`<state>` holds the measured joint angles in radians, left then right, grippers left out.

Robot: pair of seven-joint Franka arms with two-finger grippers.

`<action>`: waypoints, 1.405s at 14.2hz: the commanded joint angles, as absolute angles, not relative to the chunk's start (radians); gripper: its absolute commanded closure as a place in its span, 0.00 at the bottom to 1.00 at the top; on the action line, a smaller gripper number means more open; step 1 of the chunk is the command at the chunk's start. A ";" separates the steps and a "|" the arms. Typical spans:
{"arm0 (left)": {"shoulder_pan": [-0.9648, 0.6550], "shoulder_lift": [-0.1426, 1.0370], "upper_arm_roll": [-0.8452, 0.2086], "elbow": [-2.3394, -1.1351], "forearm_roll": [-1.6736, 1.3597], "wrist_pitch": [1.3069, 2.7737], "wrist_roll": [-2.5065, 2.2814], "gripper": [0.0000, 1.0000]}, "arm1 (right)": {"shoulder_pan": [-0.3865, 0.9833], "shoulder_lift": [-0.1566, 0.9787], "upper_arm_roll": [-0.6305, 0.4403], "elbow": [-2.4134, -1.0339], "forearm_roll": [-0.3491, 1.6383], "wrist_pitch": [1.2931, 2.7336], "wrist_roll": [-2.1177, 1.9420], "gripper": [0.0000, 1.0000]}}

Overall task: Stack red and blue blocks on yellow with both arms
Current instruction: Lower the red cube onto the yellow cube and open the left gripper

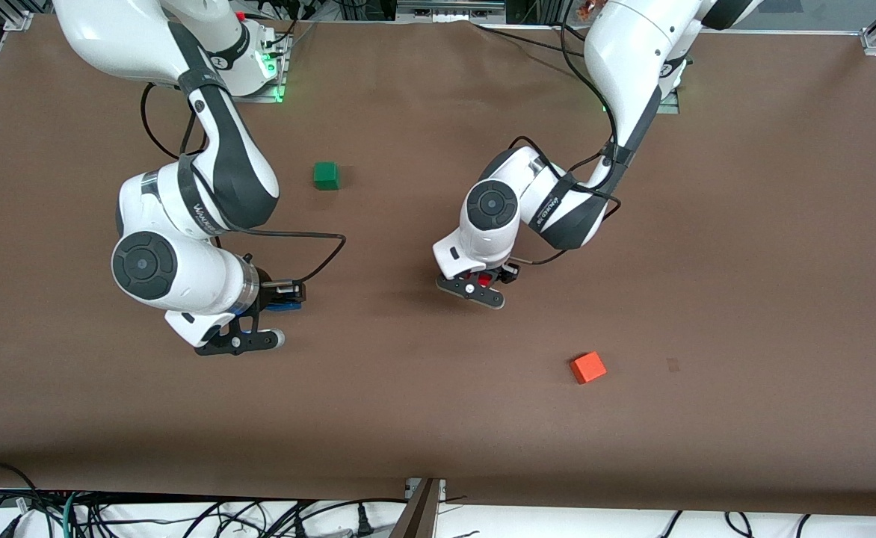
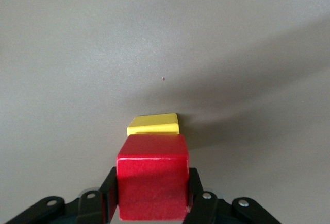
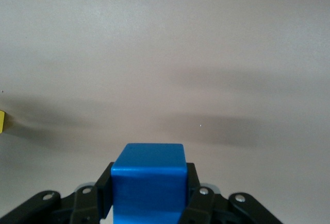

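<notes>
Left end effector is clamped on the red block, fingers pressed against its two sides. It hangs over the middle of the brown surface. In the left wrist view the yellow block sits on the surface just past the red one; can't tell if they touch. In the front view the yellow block is hidden under the left arm's wrist, only a sliver of red shows.

Right end effector is clamped on the blue block, fingers tight on both sides. It's over the surface toward the right arm's end, well apart from the left end effector. Only a blue edge shows in the front view. A yellow sliver sits at the edge of the right wrist view.

Green block lies on the surface between the two arms, farther from the front camera than both end effectors. Orange-red block lies nearer the camera, toward the left arm's end, turned at an angle. Both are clear of the arms.
</notes>
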<state>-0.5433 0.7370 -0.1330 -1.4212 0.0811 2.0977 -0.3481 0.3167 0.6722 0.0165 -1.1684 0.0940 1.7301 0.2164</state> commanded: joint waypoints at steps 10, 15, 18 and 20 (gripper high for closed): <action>-0.572 0.758 -0.120 -1.407 0.135 2.098 -0.393 0.95 | 0.330 0.672 0.015 -1.169 0.106 1.727 0.250 0.75; -0.569 0.758 -0.120 -1.405 0.135 2.098 -0.391 0.95 | 0.344 0.672 0.015 -1.169 0.106 1.736 0.278 0.75; -0.568 0.758 -0.120 -1.405 0.135 2.106 -0.391 0.92 | 0.345 0.672 0.017 -1.169 0.106 1.738 0.290 0.75; -0.566 0.756 -0.120 -1.404 0.132 2.105 -0.391 0.01 | 0.350 0.672 0.017 -1.169 0.106 1.738 0.290 0.75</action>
